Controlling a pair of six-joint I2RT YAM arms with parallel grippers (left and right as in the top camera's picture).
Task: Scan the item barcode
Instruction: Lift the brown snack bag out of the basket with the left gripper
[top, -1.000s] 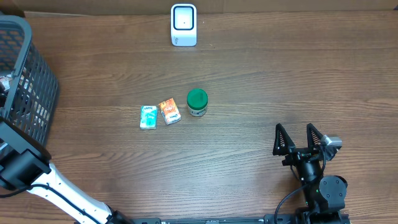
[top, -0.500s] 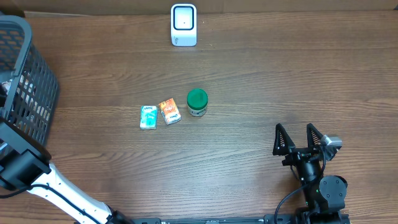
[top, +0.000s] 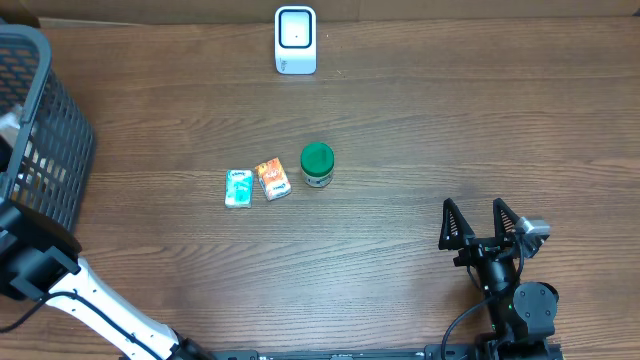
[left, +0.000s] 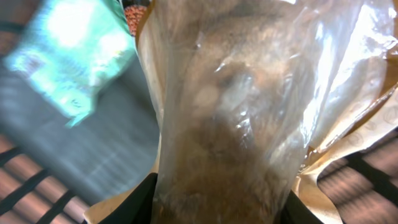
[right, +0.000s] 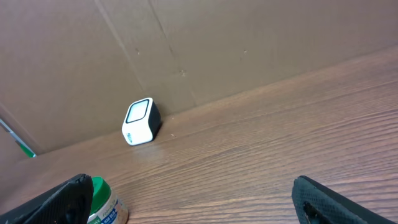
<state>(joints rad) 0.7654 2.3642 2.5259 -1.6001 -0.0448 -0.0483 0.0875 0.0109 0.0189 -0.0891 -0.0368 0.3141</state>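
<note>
The crinkly clear bag (left: 249, 112) fills the left wrist view, seemingly inside the basket (top: 40, 130) at the table's nine o'clock, with a teal packet (left: 68, 56) at its ten o'clock. No barcode shows (glare and blur hide any print). The left gripper (left: 217, 211) is mostly hidden behind the bag, but it grips it. Scanning looks barely begun: the scanner (top: 295, 40) stands at twelve o'clock. The right gripper (top: 472, 203) sits spread wide at five o'clock.

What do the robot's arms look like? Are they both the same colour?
No. The right arm is black, with a pincer of two pointy triangle fingers, a small grey box beside them and a looping black cable. The left arm has a white tube and a black joint.
</note>
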